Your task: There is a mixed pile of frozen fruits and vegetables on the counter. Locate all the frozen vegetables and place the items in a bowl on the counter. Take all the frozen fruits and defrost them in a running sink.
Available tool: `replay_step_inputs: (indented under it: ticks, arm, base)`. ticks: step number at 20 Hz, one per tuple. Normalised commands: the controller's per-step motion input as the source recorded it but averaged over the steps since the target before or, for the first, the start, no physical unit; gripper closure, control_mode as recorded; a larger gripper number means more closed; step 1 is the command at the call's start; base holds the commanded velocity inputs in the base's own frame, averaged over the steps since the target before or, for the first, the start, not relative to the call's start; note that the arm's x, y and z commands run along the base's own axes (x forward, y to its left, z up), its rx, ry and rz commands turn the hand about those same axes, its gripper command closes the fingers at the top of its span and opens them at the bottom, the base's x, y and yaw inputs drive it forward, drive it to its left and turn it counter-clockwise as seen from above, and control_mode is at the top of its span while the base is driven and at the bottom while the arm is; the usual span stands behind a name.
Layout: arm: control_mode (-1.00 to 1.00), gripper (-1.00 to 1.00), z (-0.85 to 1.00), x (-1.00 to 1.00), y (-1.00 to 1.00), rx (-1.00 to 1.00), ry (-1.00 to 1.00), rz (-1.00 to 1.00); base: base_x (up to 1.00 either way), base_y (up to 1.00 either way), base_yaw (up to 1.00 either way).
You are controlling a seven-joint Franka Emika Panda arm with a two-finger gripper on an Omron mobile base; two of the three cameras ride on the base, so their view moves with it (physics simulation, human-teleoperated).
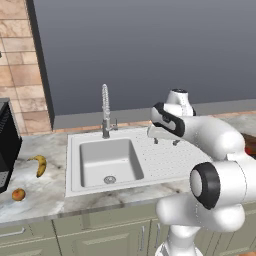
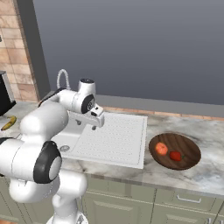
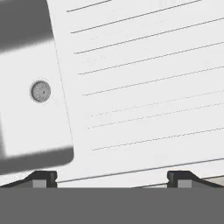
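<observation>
Tool (image 1: pixel 165 142) hangs wide and empty over the drainboard; banana (image 1: pixel 39 165) lies well off past the sink (image 1: pixel 107 161), on the desk's (image 1: pixel 45 195) far left.

The robot arm (image 1: pixel 215 145) is built from thick rounded white shells with a smooth, glossy surface. Where the links meet there are dark rings, almost black, and one round white cap sits inside the dark ring at the big joint. The hand (image 1: pixel 165 141) is a flat white block with two small dark fingers (image 3: pixel 43 178), well apart, above the sink (image 1: pixel 107 160).
</observation>
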Motion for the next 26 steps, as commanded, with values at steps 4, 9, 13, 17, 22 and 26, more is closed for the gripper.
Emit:
replay_step_inputs:
  ticks: [4, 9, 13, 17, 22, 26]
  arm:
    - [-1.0, -1.0, -0.03, -0.05, 0.74, -0.02, 0.0, 0.27]
    - [-1.0, -1.0, 0.0, -0.04, 0.7, -0.03, 0.02, 0.23]
    - [-1.0, -1.0, -0.03, -0.02, 0.63, -0.06, 0.04, 0.17]
    - [-1.0, -1.0, -0.14, 0.01, 0.52, -0.05, 0.04, 0.14]
    - [-1.0, -1.0, -0.07, 0.02, 0.45, -0.01, 0.03, 0.05]
    - [-1.0, -1.0, -0.01, 0.0, 0.47, 0.0, 0.0, 0.01]
  base:
    - [0.0, 0.0, 0.0]
    - [0.0, 0.0, 0.0]
    - [0.0, 0.0, 0.0]
    - [0.0, 0.0, 0.0]
    - [0.0, 0.0, 0.0]
    - [0.0, 0.0, 0.0]
